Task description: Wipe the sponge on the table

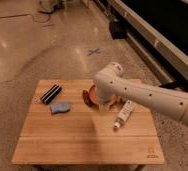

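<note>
Sponge: the small light-blue soft sponge with wavy edges (pixel 60 107) lay flat on the light bamboo-wood counter (pixel 87 145), just beside a black rectangular white-striped bar (pixel 51 93).
Handling: probably light and squashy, and likely to slide. Best pinched from above across its narrow width.
Claw: the claw (pixel 104 109) hung over the counter's middle, apart from the sponge, fingers spread and holding nothing.
Nearby: a round orange bowl (pixel 91 95) and a white tube (pixel 124 114).
</note>
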You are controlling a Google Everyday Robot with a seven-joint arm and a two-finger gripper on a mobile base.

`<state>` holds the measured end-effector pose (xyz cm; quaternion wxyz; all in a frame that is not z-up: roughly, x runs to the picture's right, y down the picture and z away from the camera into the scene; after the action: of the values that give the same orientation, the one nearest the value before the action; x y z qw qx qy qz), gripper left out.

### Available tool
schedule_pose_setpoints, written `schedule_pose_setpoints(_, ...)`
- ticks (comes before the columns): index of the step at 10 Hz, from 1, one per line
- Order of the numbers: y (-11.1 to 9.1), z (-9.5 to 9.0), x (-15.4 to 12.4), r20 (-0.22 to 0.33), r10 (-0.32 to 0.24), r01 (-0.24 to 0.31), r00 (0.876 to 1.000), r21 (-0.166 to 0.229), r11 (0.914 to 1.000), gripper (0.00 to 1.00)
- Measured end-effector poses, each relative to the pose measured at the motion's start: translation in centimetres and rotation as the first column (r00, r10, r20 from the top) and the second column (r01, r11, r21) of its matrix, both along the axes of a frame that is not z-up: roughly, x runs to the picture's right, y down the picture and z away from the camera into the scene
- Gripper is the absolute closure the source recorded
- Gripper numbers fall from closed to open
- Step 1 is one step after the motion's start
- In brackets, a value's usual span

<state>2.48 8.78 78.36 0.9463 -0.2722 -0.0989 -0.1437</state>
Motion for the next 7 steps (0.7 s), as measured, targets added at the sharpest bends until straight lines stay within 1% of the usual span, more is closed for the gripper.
schedule_pose_setpoints(1,0.3,1.0,-1.2,0.009,-0.019,0.019,1.0,-0.019,0.9996,0.35)
schedule_pose_setpoints(3,0.6,2.5,-3.4,0.023,-0.049,0.05,0.999,-0.044,0.9978,0.35)
schedule_pose_setpoints(5,0.8,3.4,-5.7,0.042,-0.07,0.072,0.997,-0.053,0.996,0.35)
schedule_pose_setpoints(7,0.8,4.1,-8.4,0.072,-0.084,0.088,0.994,-0.05,0.9949,0.35)
